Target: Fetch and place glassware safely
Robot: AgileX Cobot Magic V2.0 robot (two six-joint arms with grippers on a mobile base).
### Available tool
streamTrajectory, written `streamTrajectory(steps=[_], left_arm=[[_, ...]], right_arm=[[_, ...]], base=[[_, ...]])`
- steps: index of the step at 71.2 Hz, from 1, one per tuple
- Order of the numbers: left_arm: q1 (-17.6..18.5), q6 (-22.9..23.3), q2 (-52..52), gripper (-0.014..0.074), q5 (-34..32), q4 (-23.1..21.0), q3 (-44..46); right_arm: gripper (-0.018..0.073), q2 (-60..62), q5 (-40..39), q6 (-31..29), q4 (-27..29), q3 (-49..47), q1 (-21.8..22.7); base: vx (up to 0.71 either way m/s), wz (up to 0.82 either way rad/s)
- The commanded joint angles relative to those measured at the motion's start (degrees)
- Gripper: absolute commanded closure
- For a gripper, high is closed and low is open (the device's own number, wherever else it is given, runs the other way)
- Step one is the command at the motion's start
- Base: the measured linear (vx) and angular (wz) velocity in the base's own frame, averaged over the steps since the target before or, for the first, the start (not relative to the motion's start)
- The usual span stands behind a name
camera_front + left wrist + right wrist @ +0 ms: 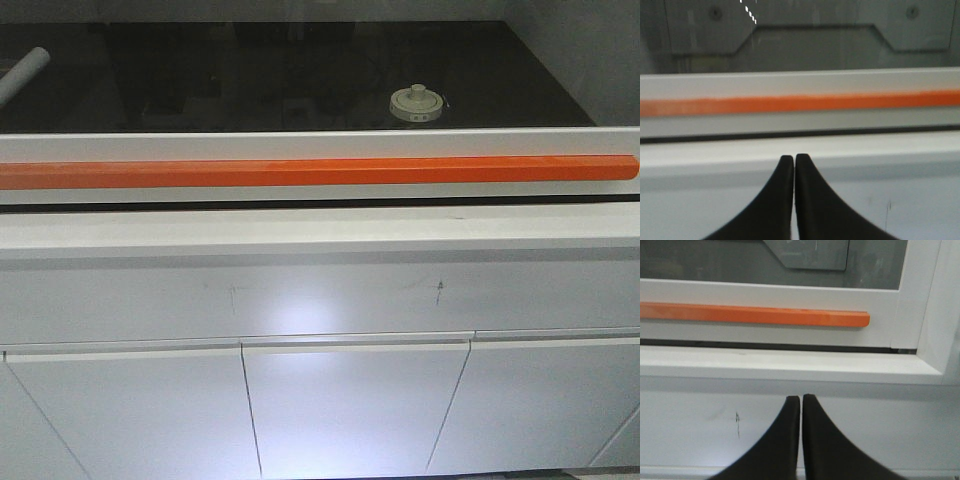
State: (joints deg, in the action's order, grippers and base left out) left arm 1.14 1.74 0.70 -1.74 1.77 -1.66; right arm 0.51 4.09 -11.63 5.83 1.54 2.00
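The glassware (416, 104), a squat clear jar with a cream-white knobbed lid, stands on the dark surface behind the glass pane, right of centre in the front view. My left gripper (794, 158) is shut and empty, pointing at the white cabinet front below the orange bar (800, 105). My right gripper (801, 398) is likewise shut on nothing, facing the white panel under the bar's right end (860, 319). Neither wrist view shows the jar, and the front view shows neither gripper.
A long orange bar (320, 170) runs across the white window frame (320, 143). A grey-white tube (22, 76) lies at the far left behind the glass. White cabinet doors (355, 410) fill the lower part. The frame's right post (920, 295) stands by the right gripper.
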Motion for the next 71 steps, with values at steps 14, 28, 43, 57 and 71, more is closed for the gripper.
streamTrajectory(steps=[14,28,43,57,71], left_arm=[[0.36,1.14,0.38,0.0603,-14.36,-0.39,4.62],[0.36,2.44,-7.1,0.0603,-11.71,-0.39,21.14],[0.36,1.83,-22.93,0.0603,-3.53,-0.34,39.6],[0.36,1.83,-34.33,0.0603,-1.85,0.06,45.03],[0.36,1.88,-42.7,0.0603,2.92,0.06,45.03]], right_arm=[[0.0563,-0.03,-18.39,-1.62,-0.51,-5.74,0.45],[0.0563,-7.09,-18.34,-1.62,-0.51,-19.79,0.45],[0.0563,-19.93,-13.57,-1.62,-0.51,-35.28,0.45],[0.0563,-32.35,-7.57,-0.19,0.0,-43.14,0.45],[0.0563,-42.99,-9.21,0.8,0.0,-43.49,0.45]], base=[[0.0,0.0],[0.0,0.0],[0.0,0.0],[0.0,0.0],[0.0,0.0]])
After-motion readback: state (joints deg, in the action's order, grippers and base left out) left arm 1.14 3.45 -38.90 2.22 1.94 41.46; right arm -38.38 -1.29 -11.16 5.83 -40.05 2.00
